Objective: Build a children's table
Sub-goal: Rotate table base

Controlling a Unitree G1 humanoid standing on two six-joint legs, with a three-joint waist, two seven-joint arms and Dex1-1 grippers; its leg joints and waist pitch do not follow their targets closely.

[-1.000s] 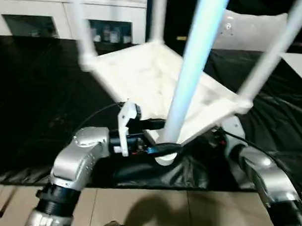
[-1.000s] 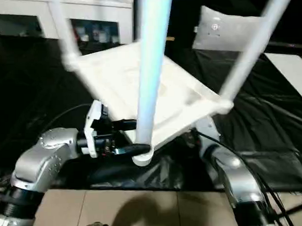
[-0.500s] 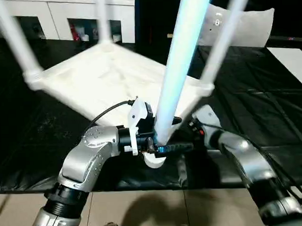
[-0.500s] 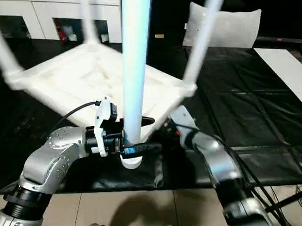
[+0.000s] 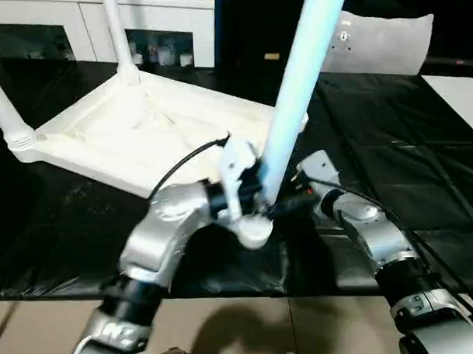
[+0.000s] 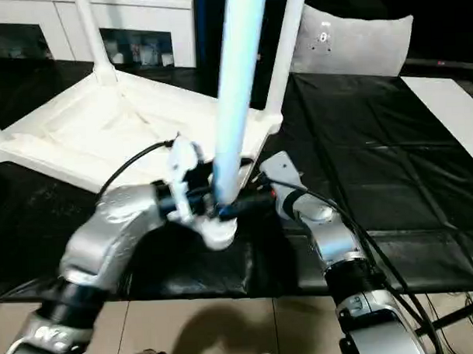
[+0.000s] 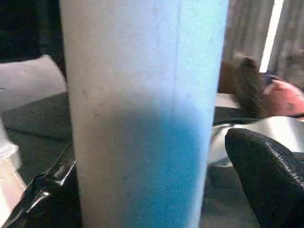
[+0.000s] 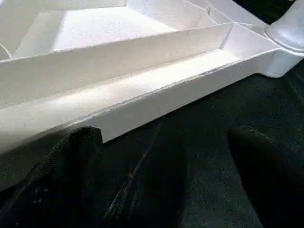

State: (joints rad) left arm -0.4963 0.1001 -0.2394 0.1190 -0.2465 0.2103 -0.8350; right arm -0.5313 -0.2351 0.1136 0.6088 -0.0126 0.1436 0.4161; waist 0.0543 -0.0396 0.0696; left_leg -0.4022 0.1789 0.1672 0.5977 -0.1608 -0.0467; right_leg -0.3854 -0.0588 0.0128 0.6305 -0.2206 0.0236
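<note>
— Biggest first?
— Black-covered work table [image 5: 423,186], spanning the view. White glass-door cabinet [image 5: 52,20] behind it, at the far left.
— And the task's thing?
— Lying upside down on the work table: white top [image 5: 126,134], ribbed side up, toward the left. Four legs standing up from the corner sockets: one at the left corner [image 5: 1,107], one at the far corner [image 5: 116,33], one on the right [image 6: 283,51], and the near leg [image 5: 295,82], leaning a little to the right as seen from the head. Near corner socket [image 5: 252,231] close to the work table's front edge.
— Left gripper?
— Left gripper [image 5: 261,201] low on the near leg, just above the socket. Fingers spread wide, with the leg between them. In the wrist view one finger [image 7: 266,180] stands beside the leg with a gap showing. Not clamped, as far as visible.
— Right gripper?
— Right gripper [image 8: 161,190] just right of the near leg, low over the black cover. Pointing at the top's rim, near it but apart. Fingers wide apart, nothing between them.
</note>
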